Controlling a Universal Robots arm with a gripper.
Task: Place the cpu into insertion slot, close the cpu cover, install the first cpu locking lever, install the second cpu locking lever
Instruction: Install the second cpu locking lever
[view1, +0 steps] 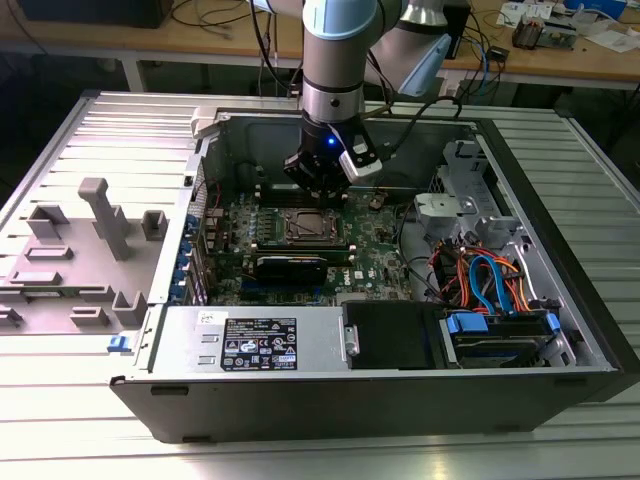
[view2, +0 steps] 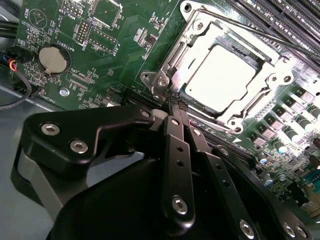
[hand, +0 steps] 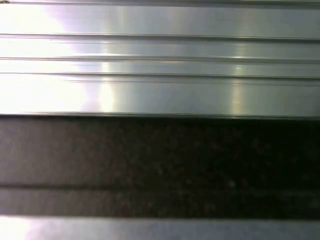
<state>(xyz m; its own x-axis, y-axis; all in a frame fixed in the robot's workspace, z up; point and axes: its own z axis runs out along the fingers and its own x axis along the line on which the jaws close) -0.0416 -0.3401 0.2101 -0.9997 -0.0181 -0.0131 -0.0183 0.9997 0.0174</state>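
The insertion slot (view1: 305, 228) sits mid-motherboard inside the open computer case. In the second wrist view the cpu (view2: 222, 75) lies flat in the slot, its pale metal top showing through the cut-out of the cpu cover (view2: 272, 82), which lies down over it. My gripper (view1: 318, 190) hangs just behind the slot in the exterior view. Its two black fingers (view2: 172, 130) are shut side by side, and the gripper's tips (view2: 176, 102) rest at the slot's edge near a corner. Whether they pinch a locking lever, I cannot tell.
A long black card (view1: 290, 266) lies just in front of the slot. Narrow memory slots (view2: 280, 20) run beside it, and a coin battery (view2: 52, 59) sits on the board. A power-supply box (view1: 255, 345), cables (view1: 490, 280) and case walls surround the board. A grey fixture (view1: 100, 220) stands outside.
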